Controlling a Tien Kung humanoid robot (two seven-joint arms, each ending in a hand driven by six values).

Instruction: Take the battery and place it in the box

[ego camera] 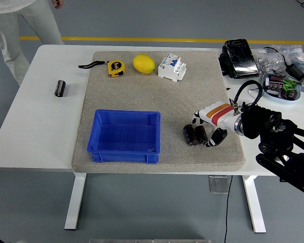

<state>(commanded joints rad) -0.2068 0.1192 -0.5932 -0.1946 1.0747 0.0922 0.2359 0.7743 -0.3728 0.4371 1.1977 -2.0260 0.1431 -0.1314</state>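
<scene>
My right robot hand (pixel 209 132) curls loosely around the battery (pixel 195 135), right of the box (pixel 124 135); grip unconfirmed. The battery looks rigid, smooth, fairly dense: grasp across its cylindrical middle.

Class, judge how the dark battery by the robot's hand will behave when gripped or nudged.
The battery is a short cylinder lying on its side, so it probably rolls when nudged. It looks stiff. Its smooth casing may slip between the right hand's fingers.
</scene>
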